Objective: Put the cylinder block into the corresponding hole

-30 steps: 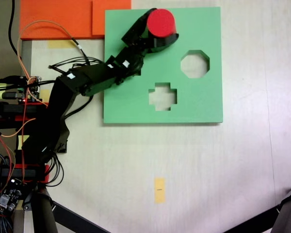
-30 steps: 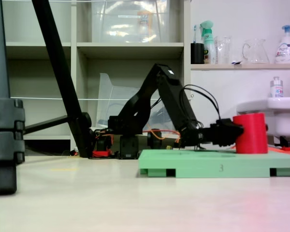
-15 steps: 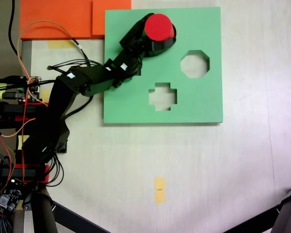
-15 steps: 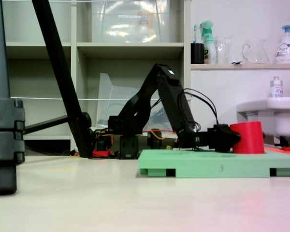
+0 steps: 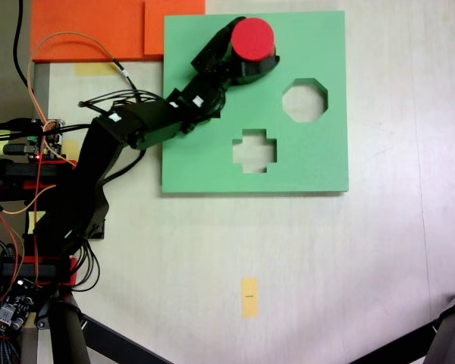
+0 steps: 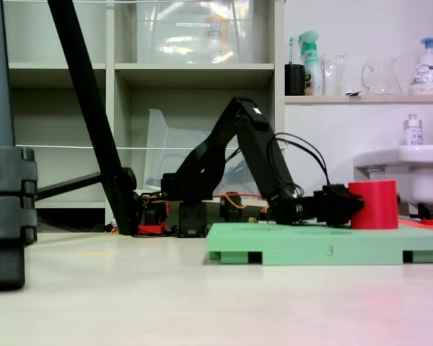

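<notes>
The cylinder [image 5: 252, 39], clamped in the gripper [image 5: 246, 59], is shown partly sunk into the board [image 6: 325, 249] at the round hole, lower than a second earlier yet slightly re-raised; insertion is judged incomplete.

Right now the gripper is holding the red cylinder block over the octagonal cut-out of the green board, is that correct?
Not quite. The gripper holds the cylinder block near the green board's top edge in the top-down fixed view, well left of and above the octagonal cut-out, which lies open and uncovered. The rest is right.
</notes>
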